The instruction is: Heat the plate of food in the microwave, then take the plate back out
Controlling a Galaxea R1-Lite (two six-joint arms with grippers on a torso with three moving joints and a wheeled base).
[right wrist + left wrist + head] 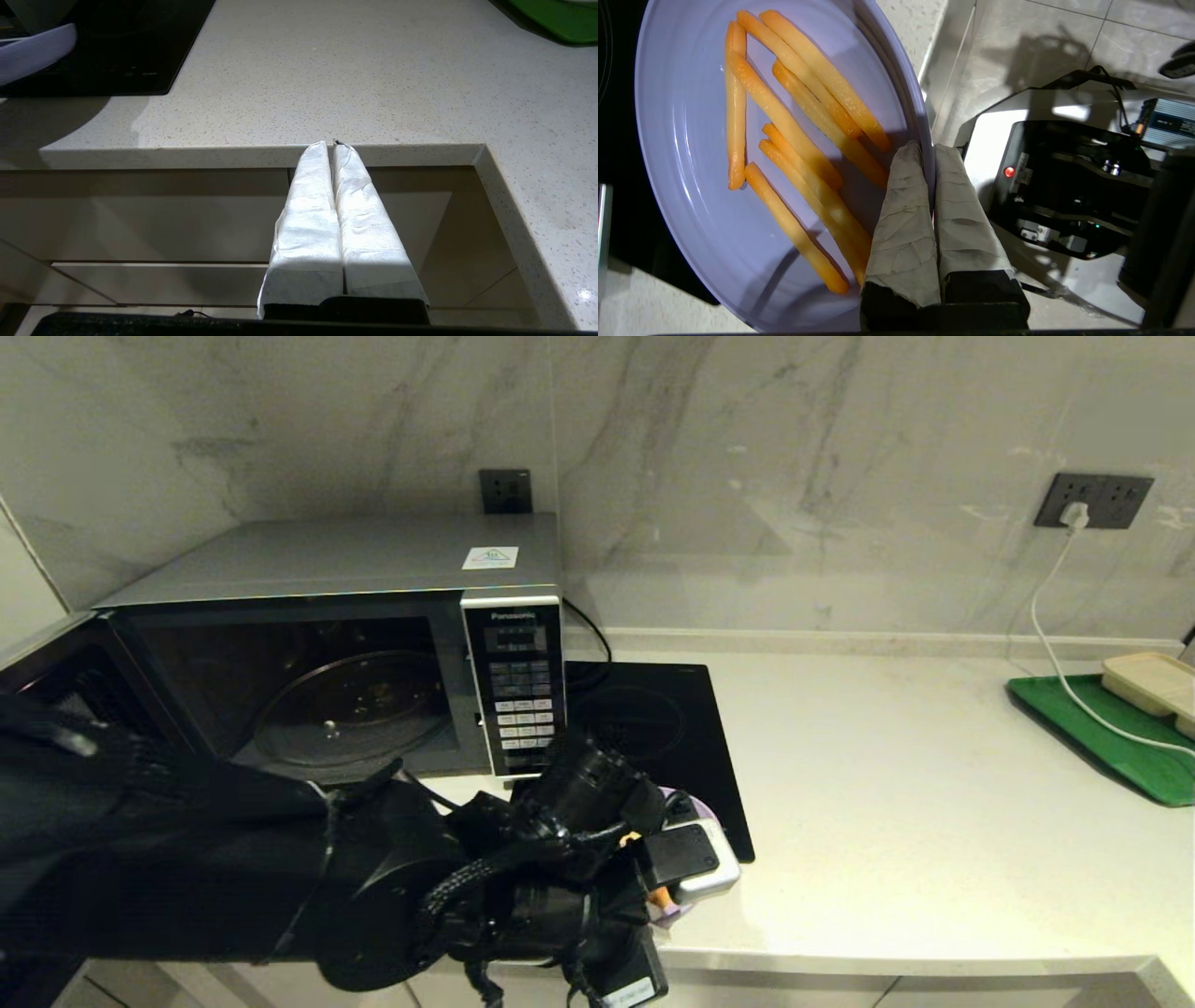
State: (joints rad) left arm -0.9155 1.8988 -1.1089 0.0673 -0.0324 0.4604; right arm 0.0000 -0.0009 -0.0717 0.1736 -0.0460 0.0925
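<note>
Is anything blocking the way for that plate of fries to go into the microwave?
Nothing visible does. The left gripper pinches the plate of food by its rim, and the microwave stands open, glass turntable bare.

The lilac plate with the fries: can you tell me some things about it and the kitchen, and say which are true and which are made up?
1. The left gripper is pinching the rim of the plate of food. True.
2. The plate is sitting inside the microwave. False: it is outside, over the counter's front edge beside the black hob; only the glass turntable shows inside.
3. The microwave door is open. True: it is swung out to the left.
4. The right gripper is holding a fry. False: it is shut on nothing, below the counter edge.
5. A white cable is plugged into the wall socket. True.
</note>
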